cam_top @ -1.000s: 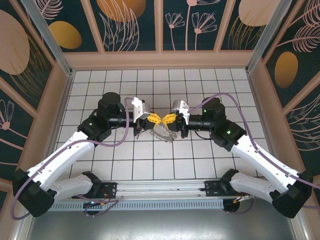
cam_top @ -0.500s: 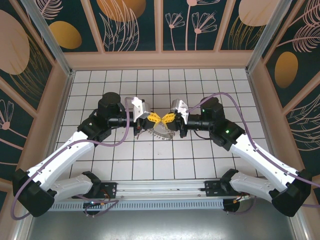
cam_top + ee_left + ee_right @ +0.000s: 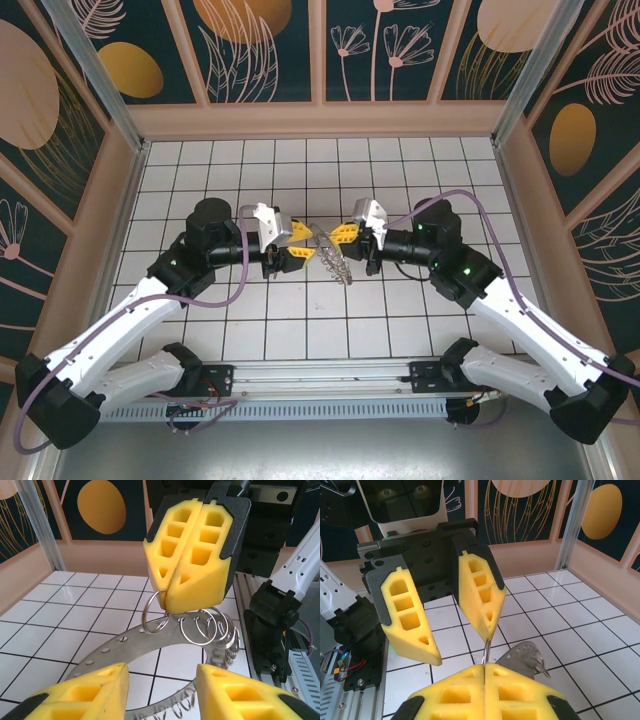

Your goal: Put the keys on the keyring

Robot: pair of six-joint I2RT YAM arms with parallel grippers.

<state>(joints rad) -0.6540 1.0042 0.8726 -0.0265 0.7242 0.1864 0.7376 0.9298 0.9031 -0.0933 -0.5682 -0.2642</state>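
The keyring (image 3: 332,258), a flat grey metal ring fringed with wire loops, hangs tilted above the tiles between both grippers. My right gripper (image 3: 342,235) is shut on one wire loop (image 3: 154,614) at its rim; in the right wrist view that loop (image 3: 487,652) rises from my pinched right gripper (image 3: 484,666). My left gripper (image 3: 298,248) stands open just left of the ring, touching nothing. In the left wrist view the left gripper (image 3: 160,675) frames the ring's plate (image 3: 125,647) without gripping it. The keys are out of view.
White tiled floor (image 3: 300,320) with black grid lines, boxed in by patterned walls. A metal rail (image 3: 320,375) with both arm bases runs along the near edge. Purple cables loop off both arms.
My left gripper has opened, let go of the keyring and drawn back a little to the left. The right gripper stays shut on the ring, which now hangs from it alone.
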